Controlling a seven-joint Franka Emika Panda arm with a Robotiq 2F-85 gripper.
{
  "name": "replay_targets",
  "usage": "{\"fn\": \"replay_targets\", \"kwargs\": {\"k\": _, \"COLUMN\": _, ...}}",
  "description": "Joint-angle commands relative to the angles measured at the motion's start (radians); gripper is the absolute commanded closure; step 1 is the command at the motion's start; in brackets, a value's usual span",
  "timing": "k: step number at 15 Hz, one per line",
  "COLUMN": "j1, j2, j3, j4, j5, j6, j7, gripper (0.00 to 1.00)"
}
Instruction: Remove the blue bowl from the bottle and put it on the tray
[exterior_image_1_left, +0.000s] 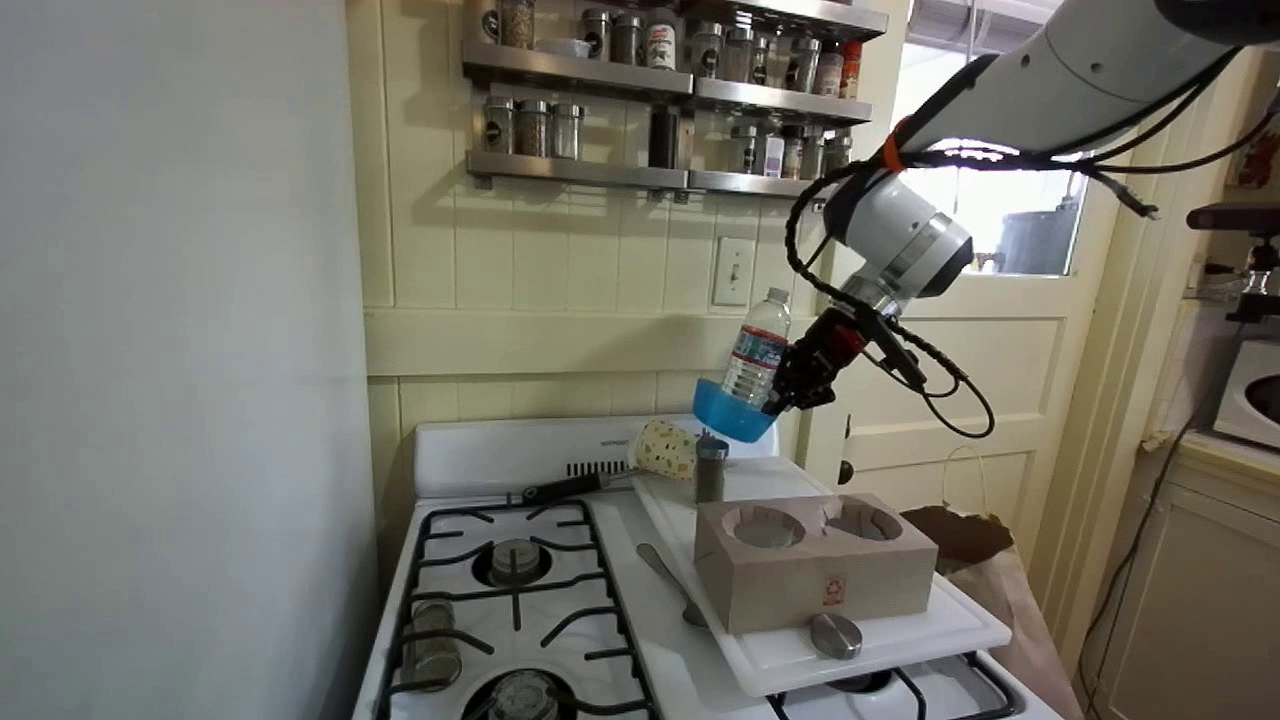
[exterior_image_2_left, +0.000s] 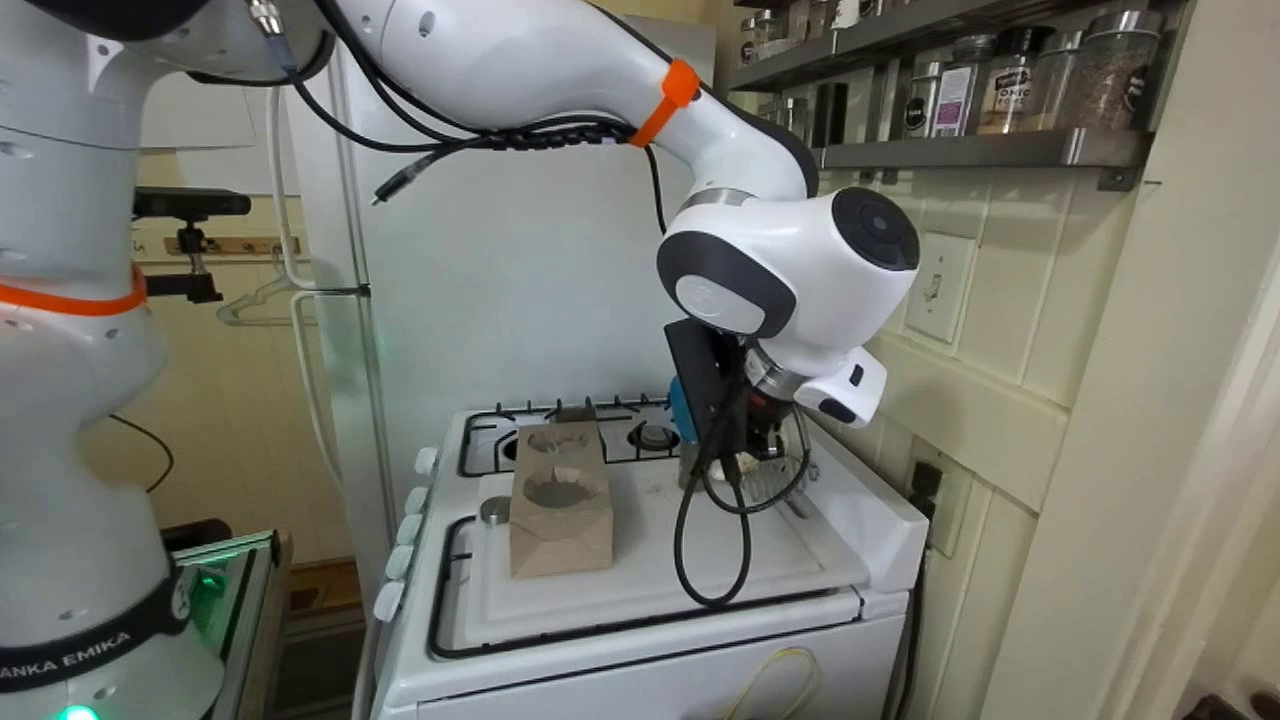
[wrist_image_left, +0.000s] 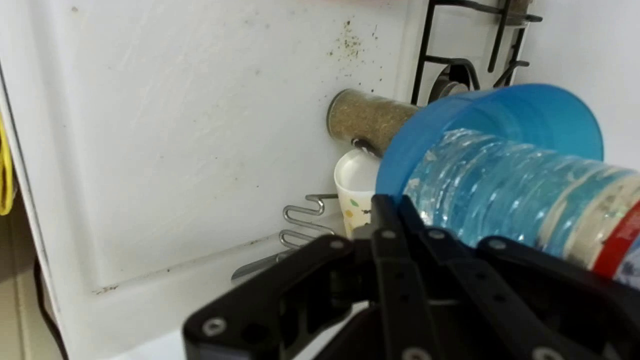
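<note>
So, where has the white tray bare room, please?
The white rectangular tray has a bare patch, specks aside, between its edge, the two-hollow beige box and the zigzag metal wire utensil. Crowded: around the glass spice jar and patterned white cup, with the blue plastic bowl above.

In an exterior view, white light is glaring through the far-right window (exterior_image_1_left: 1010, 200), bleaching much of it, while shadows are lying across the far wall (exterior_image_1_left: 590, 240) beneath the shelves (exterior_image_1_left: 575, 171). In the wrist view, the bottle (wrist_image_left: 485, 185) is glinting and its label (wrist_image_left: 620, 245) is blurring.
</note>
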Motion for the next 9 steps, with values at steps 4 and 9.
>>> {"fn": "replay_targets", "kwargs": {"k": 4, "j1": -0.038, "j2": -0.136, "j3": -0.063, "j4": -0.127, "j5": -0.002, "j6": 0.042, "j7": 0.026, "gripper": 0.99}}
{"fn": "replay_targets", "kwargs": {"k": 9, "j1": -0.060, "j2": -0.097, "j3": -0.096, "j4": -0.183, "j5": 0.032, "j6": 0.110, "j7": 0.038, "gripper": 0.99}}
